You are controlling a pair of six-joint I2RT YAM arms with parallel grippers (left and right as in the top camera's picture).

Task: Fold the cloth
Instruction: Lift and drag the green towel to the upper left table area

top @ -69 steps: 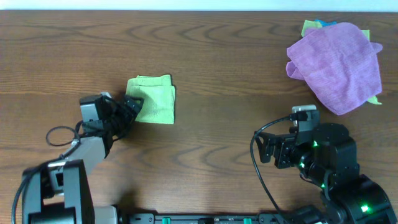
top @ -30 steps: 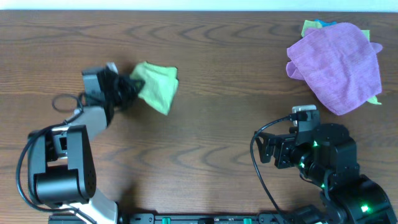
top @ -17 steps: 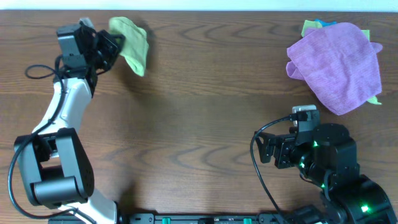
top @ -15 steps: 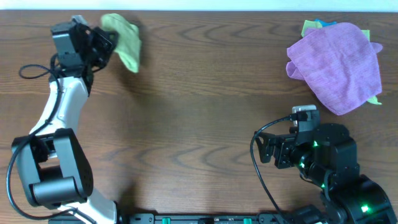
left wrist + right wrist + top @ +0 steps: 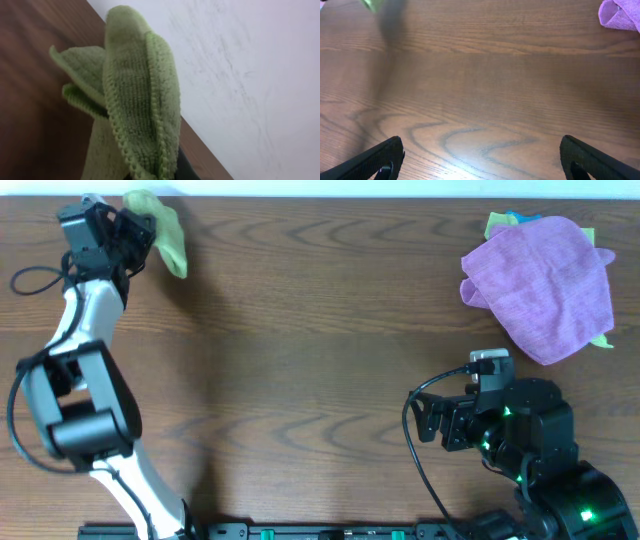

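My left claw [image 5: 141,227] seems pinched on the cloth [image 5: 135,100]. It is light, limp and bunched, so a corner grips best.

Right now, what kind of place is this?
Probably a robot test bench: a wooden table, a left gripper holding up a green cloth, an open right gripper, and a heaped purple cloth.

lime cloth [image 5: 166,236] in left gripper [image 5: 140,228], far-left corner of table [image 5: 320,380]
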